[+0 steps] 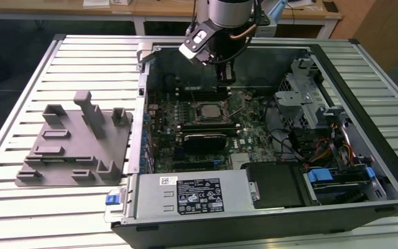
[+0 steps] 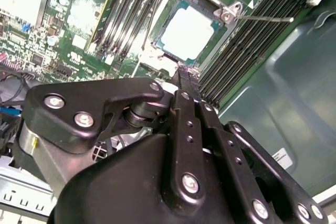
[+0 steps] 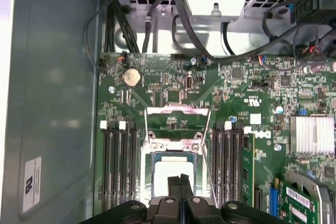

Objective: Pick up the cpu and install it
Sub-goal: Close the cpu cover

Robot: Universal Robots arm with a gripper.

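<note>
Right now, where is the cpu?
The cpu lies in the motherboard socket between the memory slot banks, mid-case in the exterior view, just beyond the gripper in both wrist views.

Support is a slatted metal table [image 1: 81,57], silver, with slats running across the exterior view from left to right. Two things sit directly on it. Grey fixture [image 1: 74,155]: flat base plate with upright posts and blocks, on the exterior view's left half. Open computer case [image 1: 254,231]: black, lying on its side with the open side up, takes the middle and right. Fixture is just beside the case's left wall; can't tell if they touch. Bare slats show around both.
</note>
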